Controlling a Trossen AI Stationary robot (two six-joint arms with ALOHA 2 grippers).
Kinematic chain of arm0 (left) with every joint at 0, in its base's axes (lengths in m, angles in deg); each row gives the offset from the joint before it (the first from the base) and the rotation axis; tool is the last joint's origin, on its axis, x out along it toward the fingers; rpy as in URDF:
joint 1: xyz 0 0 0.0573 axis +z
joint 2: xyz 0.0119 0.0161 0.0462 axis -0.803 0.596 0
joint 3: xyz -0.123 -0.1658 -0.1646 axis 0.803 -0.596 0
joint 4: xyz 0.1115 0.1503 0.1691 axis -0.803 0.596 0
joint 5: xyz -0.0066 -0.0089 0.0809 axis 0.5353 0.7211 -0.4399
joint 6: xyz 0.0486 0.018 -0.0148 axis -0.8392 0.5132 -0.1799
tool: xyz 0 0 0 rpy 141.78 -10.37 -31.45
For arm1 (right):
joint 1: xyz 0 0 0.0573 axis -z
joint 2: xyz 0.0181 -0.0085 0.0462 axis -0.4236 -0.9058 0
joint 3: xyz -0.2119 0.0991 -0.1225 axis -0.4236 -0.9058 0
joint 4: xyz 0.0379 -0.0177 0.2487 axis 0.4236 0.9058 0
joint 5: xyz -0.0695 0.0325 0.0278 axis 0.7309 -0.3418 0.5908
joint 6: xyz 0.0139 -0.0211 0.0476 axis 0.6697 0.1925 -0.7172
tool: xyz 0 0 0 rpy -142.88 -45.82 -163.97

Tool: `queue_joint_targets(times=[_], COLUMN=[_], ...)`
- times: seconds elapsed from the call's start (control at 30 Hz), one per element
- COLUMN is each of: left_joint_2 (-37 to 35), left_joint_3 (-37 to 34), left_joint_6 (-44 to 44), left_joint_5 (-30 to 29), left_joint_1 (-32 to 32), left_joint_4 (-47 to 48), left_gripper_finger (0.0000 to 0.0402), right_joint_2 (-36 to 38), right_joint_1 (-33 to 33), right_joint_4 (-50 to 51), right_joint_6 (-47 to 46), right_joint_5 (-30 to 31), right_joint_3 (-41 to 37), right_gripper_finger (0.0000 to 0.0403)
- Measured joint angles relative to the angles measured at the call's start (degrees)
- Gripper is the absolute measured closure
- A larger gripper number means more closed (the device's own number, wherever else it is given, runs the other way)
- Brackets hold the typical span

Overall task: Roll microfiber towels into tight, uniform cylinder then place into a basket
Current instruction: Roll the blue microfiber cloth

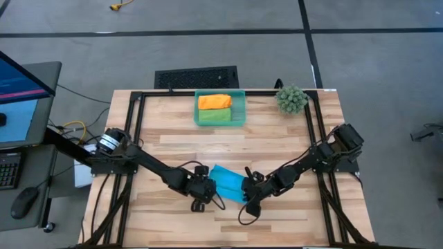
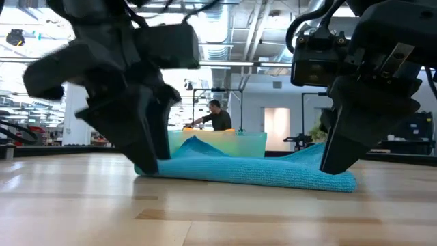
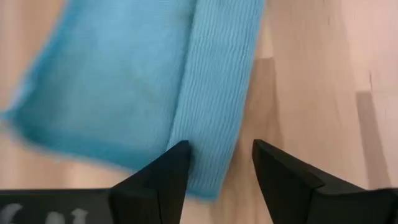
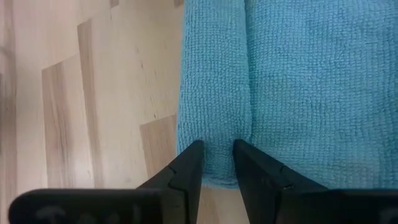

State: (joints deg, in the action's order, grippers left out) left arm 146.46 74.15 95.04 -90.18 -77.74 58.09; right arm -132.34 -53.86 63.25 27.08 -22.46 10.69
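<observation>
A sky-blue microfiber towel (image 1: 225, 181) lies on the wooden table between my two grippers. Its near edge is rolled into a low roll (image 2: 259, 176), and the rest lies flat toward the far side. My left gripper (image 3: 217, 165) is open, with its fingers on either side of the roll's left end. My right gripper (image 4: 217, 155) is shut on the roll's right end. The teal basket (image 1: 239, 111) stands at the far middle of the table and holds an orange roll (image 1: 214, 101) and a green roll (image 1: 216, 116). My left gripper stands astride the left end of the roll (image 3: 208, 177); I cannot tell whether a finger touches it. My right gripper pinches the right end of the roll (image 4: 214, 134) between its two fingers. The fingers slant down from the near right and lie along the roll. The roll rests on the table.
A spiky green plant ball (image 1: 291, 99) sits at the far right corner. A black frame (image 1: 138, 138) runs around the tabletop. Bare wood shows to the left, to the right and along the near edge. A desk with a monitor (image 1: 21, 90) stands beyond the table's left side.
</observation>
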Motion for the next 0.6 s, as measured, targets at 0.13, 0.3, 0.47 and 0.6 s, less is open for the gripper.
queue_joint_targets(times=[0.13, 0.3, 0.47, 0.6], left_joint_2=[-3.27, -5.21, -4.97, -2.28], left_joint_3=[0.31, 0.35, -0.96, -2.34], left_joint_6=[-1.45, -3.71, -12.97, -17.25], left_joint_5=[-4.28, -10.21, -14.43, -14.49], left_joint_1=[-1.83, -4.82, -6.63, -6.54], left_joint_4=[2.58, 3.12, -5.68, -10.97], left_gripper_finger=[0.0232, 0.0232, 0.0232, 0.0232], right_joint_2=[-0.04, -0.09, -0.09, -0.11], right_joint_1=[0.0, -0.02, 0.0, 0.0], right_joint_4=[0.07, 0.05, 0.01, 0.07], right_joint_6=[0.02, 0.0, 0.0, 0.0], right_joint_5=[-0.03, -0.05, -0.14, -0.24], right_joint_3=[-0.02, -0.07, -0.11, -0.02], right_gripper_finger=[0.0283, 0.0283, 0.0283, 0.0283])
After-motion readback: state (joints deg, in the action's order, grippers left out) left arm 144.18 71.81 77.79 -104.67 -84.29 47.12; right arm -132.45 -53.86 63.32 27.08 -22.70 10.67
